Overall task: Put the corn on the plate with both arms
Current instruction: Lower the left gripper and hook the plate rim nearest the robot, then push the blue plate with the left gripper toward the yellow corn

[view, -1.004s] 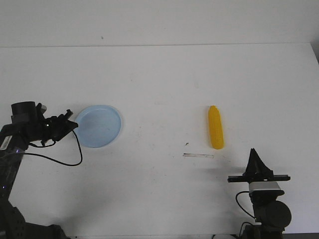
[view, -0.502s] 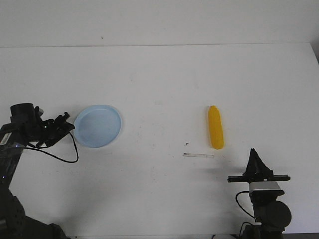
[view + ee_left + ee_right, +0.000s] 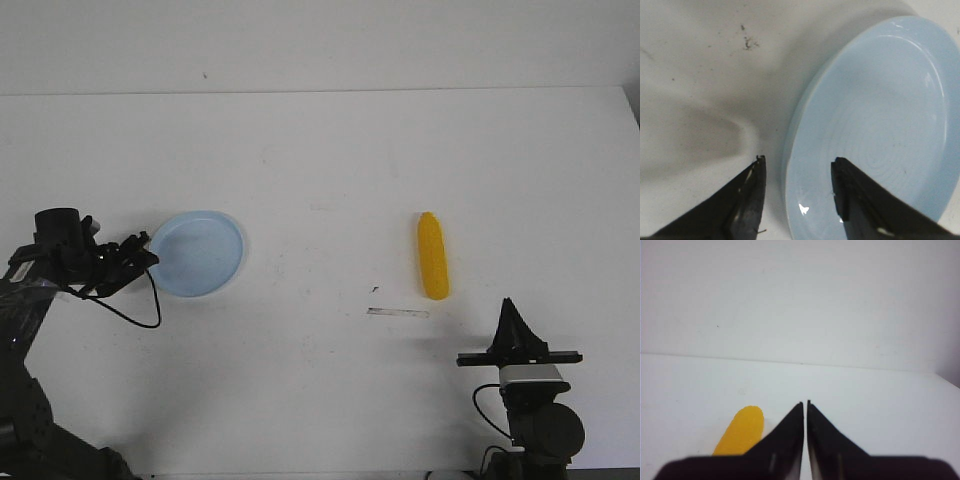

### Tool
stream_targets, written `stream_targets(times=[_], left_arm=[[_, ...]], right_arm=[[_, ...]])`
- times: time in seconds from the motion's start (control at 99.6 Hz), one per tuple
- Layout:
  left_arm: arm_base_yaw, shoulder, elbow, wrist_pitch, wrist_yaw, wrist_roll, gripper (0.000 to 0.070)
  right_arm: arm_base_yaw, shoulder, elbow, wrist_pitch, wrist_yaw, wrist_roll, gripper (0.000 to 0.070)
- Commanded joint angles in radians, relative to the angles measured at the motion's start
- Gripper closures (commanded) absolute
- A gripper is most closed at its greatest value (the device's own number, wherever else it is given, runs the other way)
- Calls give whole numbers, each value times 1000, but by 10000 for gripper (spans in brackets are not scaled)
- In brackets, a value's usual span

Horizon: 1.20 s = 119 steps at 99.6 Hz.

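White table (image 3: 320, 160): corn (image 3: 432, 256) lies unplaced, far from the plate (image 3: 198, 253); my left gripper (image 3: 797, 180) straddles its rim, parted, my right gripper (image 3: 805, 407) closed, empty.

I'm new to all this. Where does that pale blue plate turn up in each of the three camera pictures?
Front view: the plate lies left of the middle, just ahead of the left gripper.
Left wrist view: the plate fills the right side, its rim between the open fingertips.
Right wrist view: not in it; only the corn shows.
Shared landmark: the white table.
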Motion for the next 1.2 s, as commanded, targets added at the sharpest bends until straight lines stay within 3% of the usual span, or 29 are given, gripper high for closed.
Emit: stream_targets(times=[0.0,0.351,0.462,0.633,0.693,0.984,1.185], left_arm=[[-3,32,17,3,2,18,437],[-40,58,17,19,2,18,467],[-42,58,17,19,2,18,590],[-42,60,17,21,-1,18,629],[-42,60,17,19,-1,18,700],[-68,30,18,10,12,-4,699],[-173,-31,18,10,12,-40,699]], right_arm=[[0,2,-1,10,0,-1,686],[0,2,-1,10,0,-1,686],[0,2,-1,10,0,-1,686],[0,2,-1,10,0,-1,686],[0,2,-1,10,0,-1,686],[0,2,-1,10,0,-1,686],[0,2,-1,10,0,-1,686]])
